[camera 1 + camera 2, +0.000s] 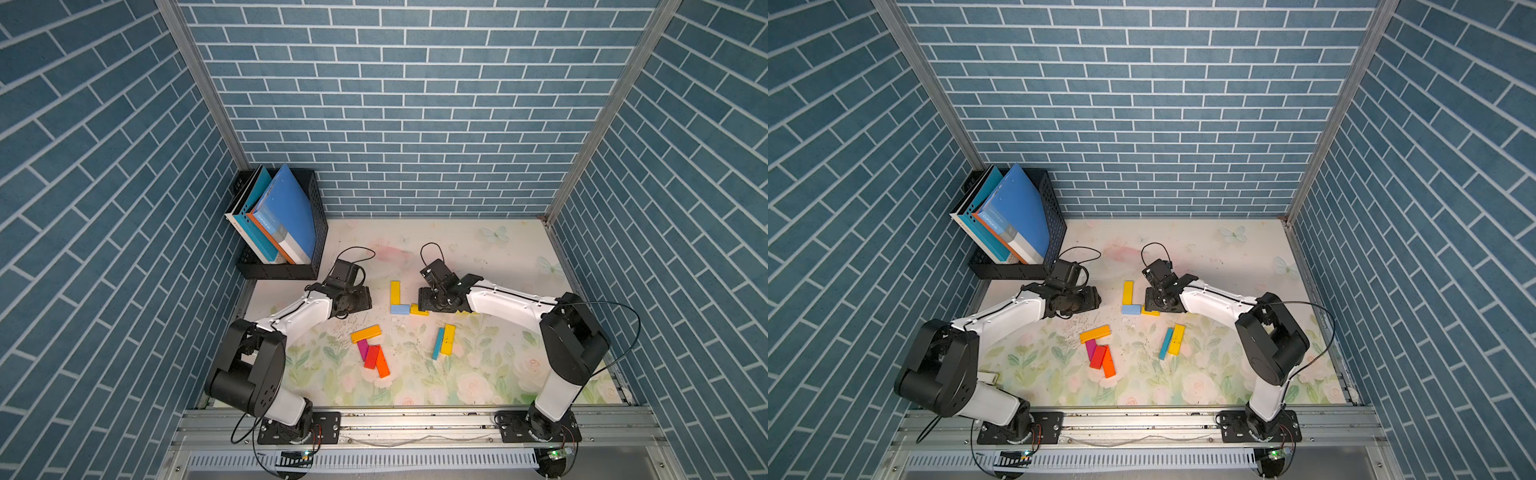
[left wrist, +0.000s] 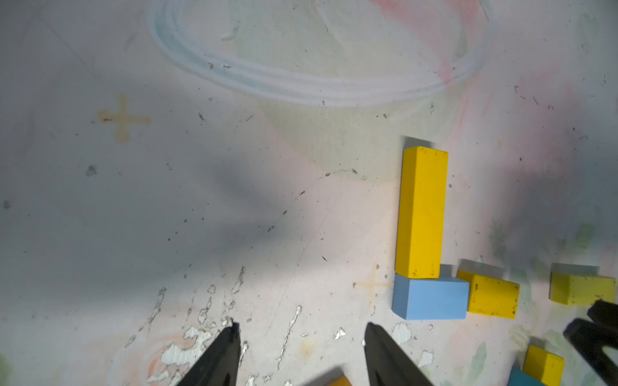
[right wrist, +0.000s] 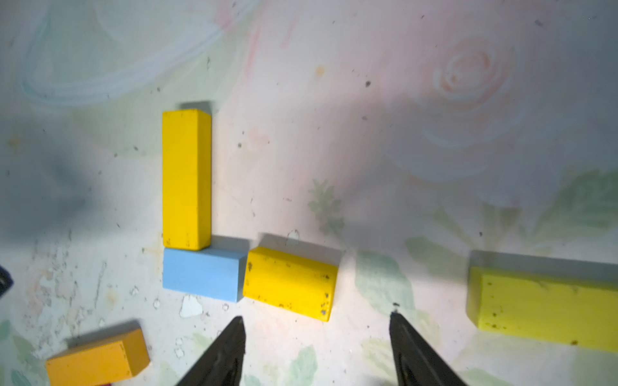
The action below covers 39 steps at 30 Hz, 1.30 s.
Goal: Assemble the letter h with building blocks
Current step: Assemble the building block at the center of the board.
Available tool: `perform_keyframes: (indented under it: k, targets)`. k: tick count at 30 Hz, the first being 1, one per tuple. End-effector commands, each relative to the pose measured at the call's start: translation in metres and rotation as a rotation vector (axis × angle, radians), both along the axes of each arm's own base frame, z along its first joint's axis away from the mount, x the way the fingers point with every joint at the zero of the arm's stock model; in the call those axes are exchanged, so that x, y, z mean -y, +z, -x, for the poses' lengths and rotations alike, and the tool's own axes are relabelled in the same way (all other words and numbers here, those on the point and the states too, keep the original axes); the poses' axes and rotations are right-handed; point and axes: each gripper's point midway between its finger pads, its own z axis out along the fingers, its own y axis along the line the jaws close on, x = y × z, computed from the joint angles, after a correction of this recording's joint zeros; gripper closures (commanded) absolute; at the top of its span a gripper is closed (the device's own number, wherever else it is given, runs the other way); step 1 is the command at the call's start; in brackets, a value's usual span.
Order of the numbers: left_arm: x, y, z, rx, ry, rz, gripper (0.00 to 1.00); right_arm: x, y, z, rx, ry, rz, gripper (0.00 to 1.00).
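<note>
Yellow short block (image 3: 290, 284) lies just ahead of the right gripper (image 3: 317, 316), long axis along its parted, empty jaws' gap; left gripper (image 2: 301, 326), also parted, sits farther.

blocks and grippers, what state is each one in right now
light blue block: lying flat
long yellow block: flat, end against the light blue block
short yellow block: flat, askew, touching the light blue block
orange-yellow block: flat, touching the magenta block
red block: touching magenta block and orange block
teal block: alongside the near yellow block
pale yellow block: flat, apart
left gripper: open, empty
right gripper: open, empty
</note>
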Motion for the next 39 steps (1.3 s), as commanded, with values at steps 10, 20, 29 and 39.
perform_keyframes:
  k: [10,20,29,39]
  targets:
    - [0.001,0.0,0.003,0.001,-0.007,-0.002,0.35,-0.017,-0.039,-0.003,-0.148,-0.17,-0.15,0.3]
    - [0.001,-0.001,0.003,0.0,-0.006,0.001,0.35,-0.028,-0.047,-0.006,-0.15,-0.123,-0.16,0.32]
    - [0.001,-0.003,0.004,-0.002,-0.009,0.0,0.35,-0.032,-0.044,-0.011,-0.129,-0.106,-0.166,0.34]
    - [0.001,-0.005,0.005,-0.007,-0.007,0.001,0.35,-0.034,-0.044,-0.014,-0.121,-0.098,-0.164,0.35]
